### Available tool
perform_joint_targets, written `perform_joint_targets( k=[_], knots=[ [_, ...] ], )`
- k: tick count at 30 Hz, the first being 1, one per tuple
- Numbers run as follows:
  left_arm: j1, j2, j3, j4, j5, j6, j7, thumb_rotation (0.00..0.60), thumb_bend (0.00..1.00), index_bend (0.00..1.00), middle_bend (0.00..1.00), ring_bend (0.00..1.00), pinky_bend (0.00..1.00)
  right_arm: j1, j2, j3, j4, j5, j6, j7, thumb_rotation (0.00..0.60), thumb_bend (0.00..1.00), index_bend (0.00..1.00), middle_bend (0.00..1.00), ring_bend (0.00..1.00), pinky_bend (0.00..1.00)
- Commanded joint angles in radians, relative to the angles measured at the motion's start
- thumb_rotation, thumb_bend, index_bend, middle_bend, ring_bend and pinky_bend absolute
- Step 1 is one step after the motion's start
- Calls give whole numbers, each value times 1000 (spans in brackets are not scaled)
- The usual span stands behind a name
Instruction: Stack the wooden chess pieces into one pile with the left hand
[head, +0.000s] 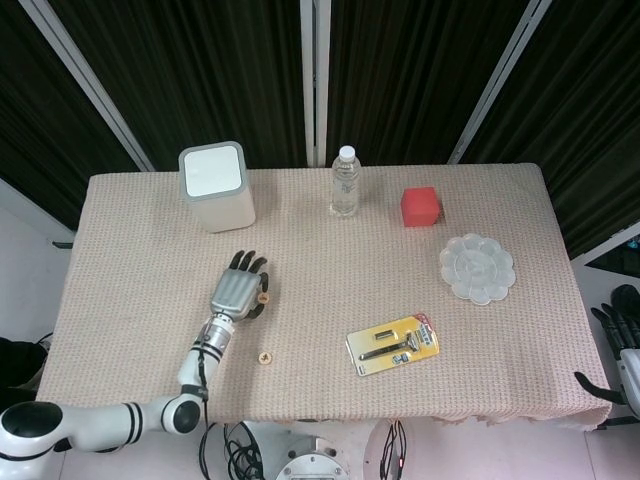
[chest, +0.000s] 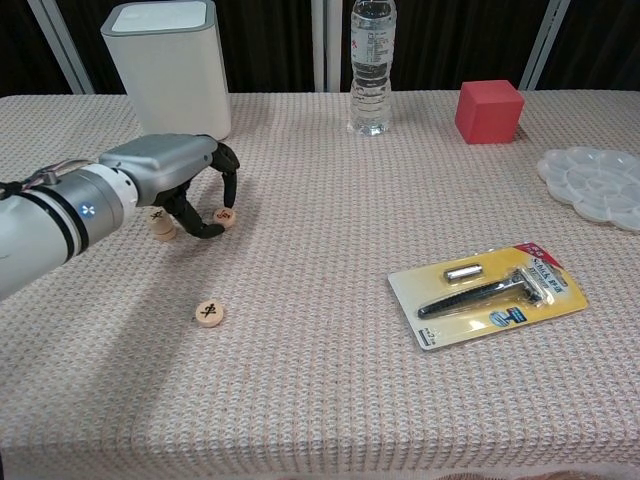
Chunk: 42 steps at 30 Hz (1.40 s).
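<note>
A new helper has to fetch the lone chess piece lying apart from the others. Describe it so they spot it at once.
Start at the white box at the table's far left, then come toward the near edge past the robot hand. The lone chess piece is a small round wooden disc with a dark mark on top, lying flat alone; the other three discs are at that robot hand.

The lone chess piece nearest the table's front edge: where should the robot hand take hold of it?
Pinch the lone chess piece by its round rim, coming straight down from above. It lies flat, marked face up, with bare cloth all around, so opposite edges are the only graspable part. The left robot hand is nearest.
</note>
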Motion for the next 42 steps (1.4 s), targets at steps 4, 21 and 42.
perform_joint_targets(
  k=[4,21,42],
  knots=[
    [19,61,-10,-91,-3,35,1,600,285,516,142,0,0,0,3,2,-4,-3,5,1,600,151,0,0,0,0],
    [51,273,38,-337,-118,22,40,600,286,517,141,0,0,-2,28,6,-60,-19,34,-27,600,151,0,0,0,0],
    [43,247,61,-242,-94,14,-23,600,286,504,140,0,0,-3,22,3,-44,-12,22,-17,600,153,0,0,0,0]
  ],
)
